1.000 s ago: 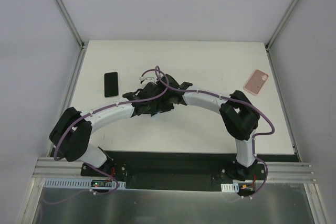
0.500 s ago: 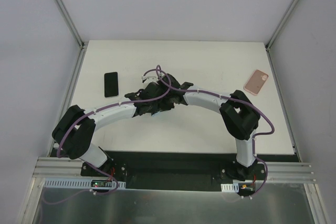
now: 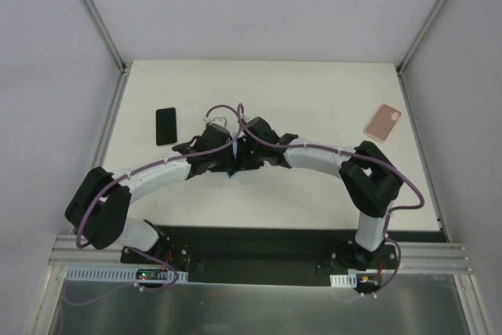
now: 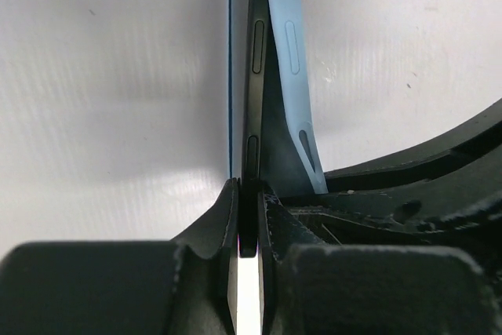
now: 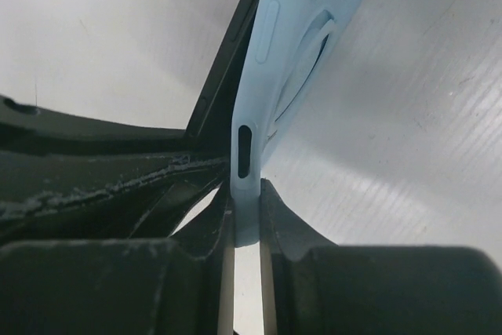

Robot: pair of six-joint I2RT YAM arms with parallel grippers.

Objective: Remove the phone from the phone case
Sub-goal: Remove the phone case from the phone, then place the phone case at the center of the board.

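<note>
In the left wrist view a black phone [image 4: 252, 76] stands on edge, partly peeled away from a light blue phone case [image 4: 292, 52]. My left gripper [image 4: 249, 194] is shut on the phone's near edge. The right gripper [image 5: 245, 190] is shut on the lower rim of the blue case [image 5: 290, 37], with the phone [image 5: 227, 60] splaying off to the case's left. From above, the left gripper [image 3: 218, 154] and the right gripper [image 3: 246, 154] meet nose to nose at mid-table and hide both things almost fully.
A second black phone [image 3: 165, 125] lies flat at the left of the white table [image 3: 314, 92]. A pink case [image 3: 383, 122] lies near the right edge. Metal posts and grey walls border the table on both sides.
Both grippers have barely moved, with both elbows swinging outward. The left jaws have pinched fully onto the phone.
</note>
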